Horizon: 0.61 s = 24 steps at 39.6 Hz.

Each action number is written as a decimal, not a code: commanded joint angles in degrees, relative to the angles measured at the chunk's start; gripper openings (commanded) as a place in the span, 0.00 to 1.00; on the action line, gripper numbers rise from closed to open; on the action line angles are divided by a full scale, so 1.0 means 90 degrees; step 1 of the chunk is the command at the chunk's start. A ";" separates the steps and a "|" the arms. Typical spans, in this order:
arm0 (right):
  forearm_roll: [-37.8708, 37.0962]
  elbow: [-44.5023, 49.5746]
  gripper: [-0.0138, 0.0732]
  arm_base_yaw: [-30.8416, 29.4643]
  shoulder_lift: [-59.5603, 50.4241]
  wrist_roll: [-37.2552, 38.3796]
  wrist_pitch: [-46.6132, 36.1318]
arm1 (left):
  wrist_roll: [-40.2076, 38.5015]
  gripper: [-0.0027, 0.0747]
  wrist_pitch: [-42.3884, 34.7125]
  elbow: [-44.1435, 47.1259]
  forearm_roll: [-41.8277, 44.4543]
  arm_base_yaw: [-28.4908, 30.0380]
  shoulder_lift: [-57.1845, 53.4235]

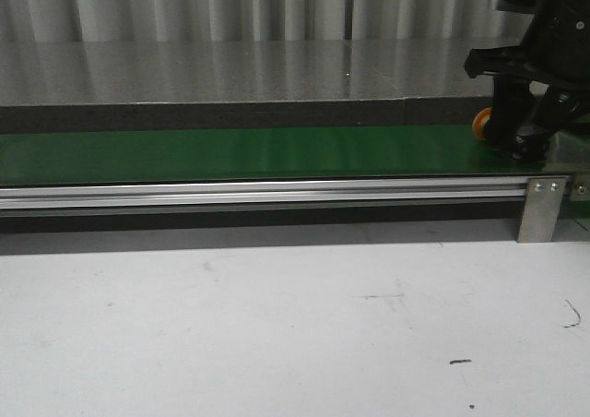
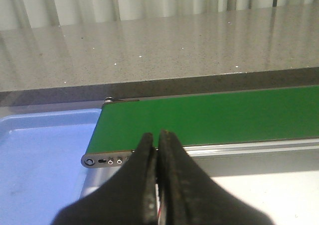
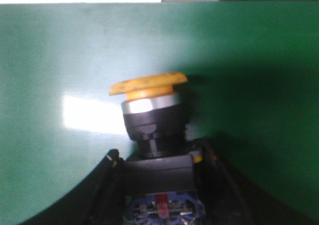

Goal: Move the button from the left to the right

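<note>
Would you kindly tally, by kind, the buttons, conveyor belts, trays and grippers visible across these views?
Button: 1, held by the right gripper
Green belt: 1
Blue tray: 1
Grippers: 2, counting the left gripper, closed and empty
Total: 5

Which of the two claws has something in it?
The right gripper, at the right end of the green belt, is shut on the button with the orange-yellow cap. The left gripper is shut on nothing.
</note>
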 commanded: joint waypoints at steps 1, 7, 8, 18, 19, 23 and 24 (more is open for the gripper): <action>0.0054 -0.0223 0.38 -0.0063 -0.0541 -0.0047 -0.0149 | -0.0087 0.01 -0.0530 -0.0155 -0.0057 -0.0036 0.0079; 0.0054 -0.0223 0.38 -0.0374 -0.0908 -0.0020 -0.0143 | -0.0087 0.01 -0.0530 -0.0155 -0.0057 -0.0036 0.0079; 0.0054 -0.0223 0.38 -0.0479 -0.0962 -0.0020 -0.0143 | -0.0087 0.01 -0.0530 -0.0155 -0.0057 -0.0036 0.0079; 0.0050 -0.0211 0.38 -0.1792 -0.1164 -0.0020 -0.0137 | -0.0087 0.01 -0.0530 -0.0155 -0.0057 -0.0036 0.0079; 0.0050 -0.0211 0.38 -0.1911 -0.1120 -0.0020 -0.0137 | -0.0087 0.01 -0.0530 -0.0155 -0.0057 -0.0036 0.0079; 0.0025 -0.0211 0.38 -0.2416 -0.0925 -0.0020 -0.0198 | -0.0087 0.01 -0.0530 -0.0155 -0.0057 -0.0036 0.0079; 0.0018 -0.0211 0.38 -0.2537 -0.0867 -0.0020 -0.0205 | -0.0087 0.01 -0.0530 -0.0155 -0.0057 -0.0036 0.0079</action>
